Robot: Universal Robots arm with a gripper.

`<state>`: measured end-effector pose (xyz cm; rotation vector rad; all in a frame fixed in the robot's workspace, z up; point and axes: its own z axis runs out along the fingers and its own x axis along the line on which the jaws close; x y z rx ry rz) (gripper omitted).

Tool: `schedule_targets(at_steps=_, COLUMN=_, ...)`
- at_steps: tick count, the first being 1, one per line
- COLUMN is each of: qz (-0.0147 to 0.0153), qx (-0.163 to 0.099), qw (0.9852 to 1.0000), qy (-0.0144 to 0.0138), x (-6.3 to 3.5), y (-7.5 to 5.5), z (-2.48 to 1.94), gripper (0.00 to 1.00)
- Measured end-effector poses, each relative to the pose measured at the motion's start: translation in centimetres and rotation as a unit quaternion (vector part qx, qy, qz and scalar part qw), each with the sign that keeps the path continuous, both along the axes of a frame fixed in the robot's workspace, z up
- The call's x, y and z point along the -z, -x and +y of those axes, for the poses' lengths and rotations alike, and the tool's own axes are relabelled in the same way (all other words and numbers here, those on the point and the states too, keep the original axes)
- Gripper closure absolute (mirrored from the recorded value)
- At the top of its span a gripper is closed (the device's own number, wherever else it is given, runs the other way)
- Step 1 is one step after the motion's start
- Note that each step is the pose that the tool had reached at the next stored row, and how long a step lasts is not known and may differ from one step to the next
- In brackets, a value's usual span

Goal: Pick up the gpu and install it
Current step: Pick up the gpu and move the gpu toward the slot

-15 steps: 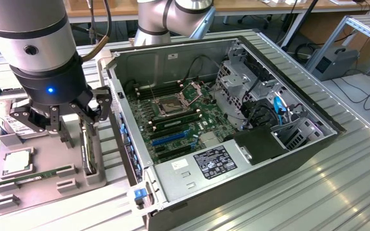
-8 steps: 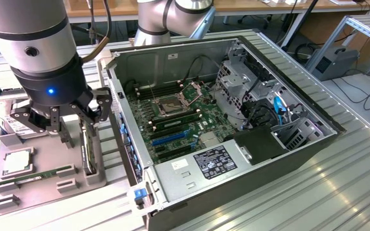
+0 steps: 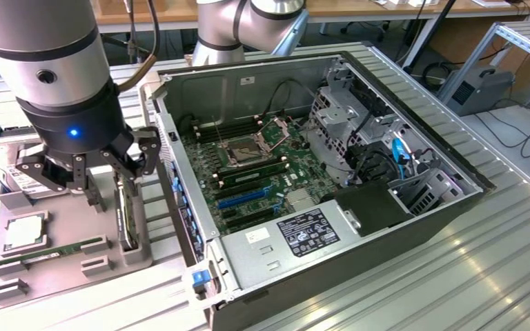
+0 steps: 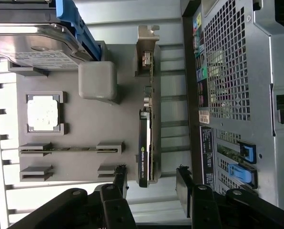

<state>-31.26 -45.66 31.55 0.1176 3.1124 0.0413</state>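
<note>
Pincer (image 4: 151, 172) wide open, empty, over the gpu (image 4: 144, 143)

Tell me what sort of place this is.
Probably a robotics lab set up for computer assembly: a robot arm over a parts tray, an open computer case on a slatted metal bench.

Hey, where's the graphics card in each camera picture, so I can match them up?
Exterior view: the graphics card stands on edge in the grey tray, on the side nearest the computer case.
Wrist view: it stands on edge along the tray's rim, in the tray, on the side nearest the case.
Shared landmark: the square processor chip lying in the tray.
</note>
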Motion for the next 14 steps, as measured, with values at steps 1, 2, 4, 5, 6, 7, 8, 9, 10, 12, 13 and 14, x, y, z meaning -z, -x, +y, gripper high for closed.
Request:
schedule_targets(at_steps=1, qz=0.0000, qx=0.000, qw=1.0000, qy=0.0000, x=0.03, y=0.00, z=0.00, gripper=0.46)
schedule_targets(at_steps=2, qz=0.0000, qx=0.000, qw=1.0000, qy=0.0000, x=0.05, y=0.00, z=0.00, gripper=0.46)
schedule_targets(at_steps=4, qz=0.0000, qx=0.000, qw=1.0000, qy=0.0000, x=0.09, y=0.00, z=0.00, gripper=0.46)
schedule_targets(at_steps=5, qz=0.0000, qx=0.000, qw=1.0000, qy=0.0000, x=0.11, y=0.00, z=0.00, gripper=0.46)
schedule_targets(at_steps=6, qz=0.0000, qx=0.000, qw=1.0000, qy=0.0000, x=0.13, y=0.00, z=0.00, gripper=0.46)
schedule_targets(at_steps=7, qz=0.0000, qx=0.000, qw=1.0000, qy=0.0000, x=0.15, y=0.00, z=0.00, gripper=0.46)
schedule_targets(at_steps=8, qz=0.0000, qx=0.000, qw=1.0000, qy=0.0000, x=0.17, y=0.00, z=0.00, gripper=0.46)
schedule_targets(at_steps=9, qz=0.0000, qx=0.000, qw=1.0000, qy=0.0000, x=0.19, y=0.00, z=0.00, gripper=0.46)
schedule_targets(at_steps=10, qz=0.0000, qx=0.000, qw=1.0000, qy=0.0000, x=0.21, y=0.00, z=0.00, gripper=0.46)
schedule_targets(at_steps=12, qz=0.0000, qx=0.000, qw=1.0000, qy=0.0000, x=0.25, y=0.00, z=0.00, gripper=0.46)
schedule_targets(at_steps=13, qz=0.0000, qx=0.000, qw=1.0000, qy=0.0000, x=0.27, y=0.00, z=0.00, gripper=0.46)
schedule_targets(at_steps=14, qz=0.0000, qx=0.000, qw=1.0000, qy=0.0000, x=0.30, y=0.00, z=0.00, gripper=0.46)
